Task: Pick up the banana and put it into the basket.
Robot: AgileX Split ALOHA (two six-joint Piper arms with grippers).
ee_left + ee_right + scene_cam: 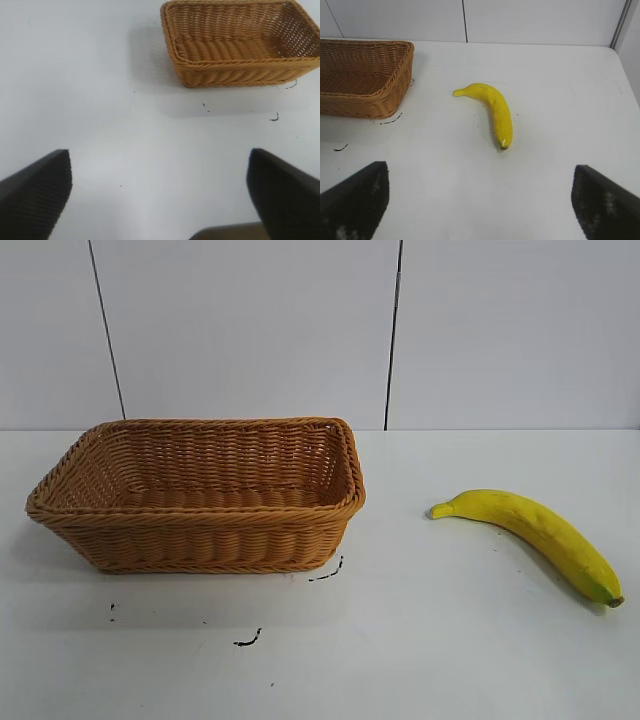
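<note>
The yellow banana point(535, 531) lies flat on the white table at the right; it also shows in the right wrist view point(493, 109). The tan wicker basket point(200, 495) stands empty at the left, and shows in the left wrist view point(240, 45) and the right wrist view point(362, 77). My right gripper point(480, 200) is open and empty, well short of the banana. My left gripper point(160, 195) is open and empty over bare table, apart from the basket. Neither gripper shows in the exterior view.
Small black marks point(248, 640) dot the table in front of the basket. A white panelled wall point(320, 330) stands behind the table. The table's right edge point(627, 75) shows in the right wrist view.
</note>
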